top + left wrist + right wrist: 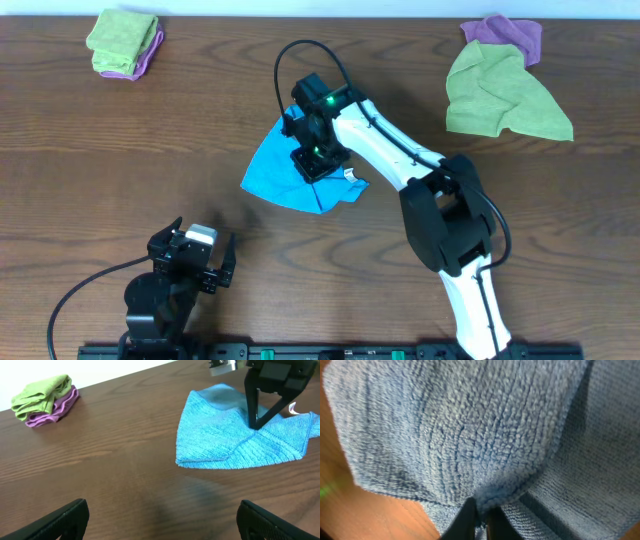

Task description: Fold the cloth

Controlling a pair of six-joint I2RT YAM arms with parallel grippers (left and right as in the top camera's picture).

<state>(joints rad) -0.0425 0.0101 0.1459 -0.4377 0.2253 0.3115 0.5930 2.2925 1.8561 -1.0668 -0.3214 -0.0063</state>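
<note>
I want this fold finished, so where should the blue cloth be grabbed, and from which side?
I'd pinch the top layer's edge near the middle of the cloth, coming straight down: it lies flat, so only that raised edge offers purchase. The right end effector is shut there.

The bright blue microfibre cloth (272,168) (225,435) (470,435) lies near the middle of the wooden desk (200,120), folded over into a rough, uneven triangle with one corner pointing to 6 o'clock. Its small white tag (352,178) (291,408) sticks out at 3 o'clock. The right tool (308,166) (479,520) pinches a raised fold near its middle.
</note>
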